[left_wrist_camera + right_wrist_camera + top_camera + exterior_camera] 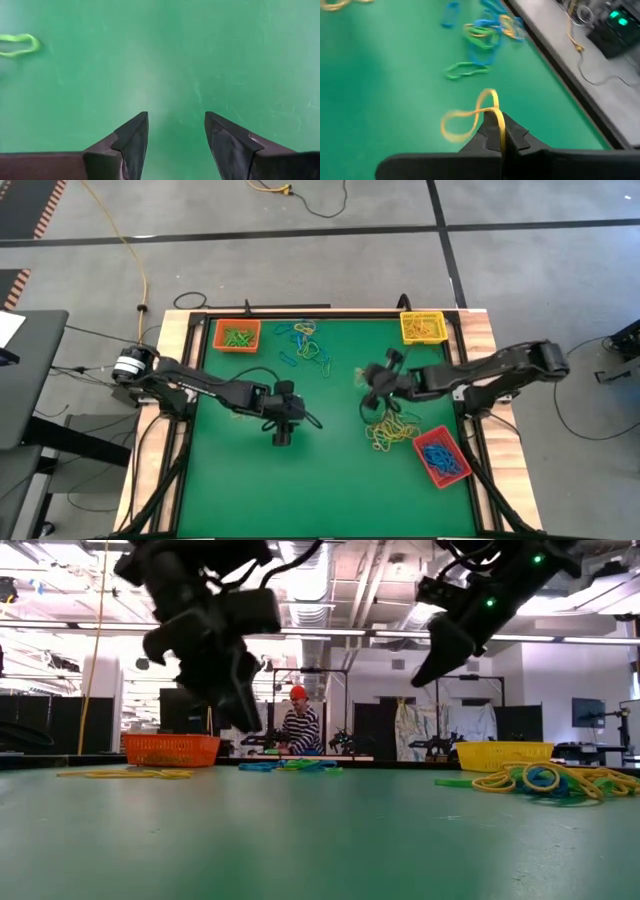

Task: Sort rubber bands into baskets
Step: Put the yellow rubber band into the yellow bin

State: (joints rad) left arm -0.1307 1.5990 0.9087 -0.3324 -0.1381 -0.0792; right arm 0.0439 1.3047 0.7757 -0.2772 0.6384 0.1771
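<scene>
High view, left gripper (282, 436) over bare green table (320, 480), right gripper (372, 384) above a yellow rubber band pile (392, 430), orange basket (238, 335), yellow basket (422, 327), red basket (441, 456), left wrist view, fingers (134, 136) apart, empty, right wrist view, jaws pinched on a yellow rubber band (470, 117).

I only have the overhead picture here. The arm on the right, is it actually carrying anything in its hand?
Observer: Yes. Its own camera shows the right hand shut on a yellow rubber band, which dangles in a loop above the green mat.
Operator: And the left one?
Observer: The left hand is open, with only bare mat between its fingers.
Operator: Are the hands touching the table?
Observer: No. From table height both hang clear above it, the right hand over a pile of loose bands.
</scene>
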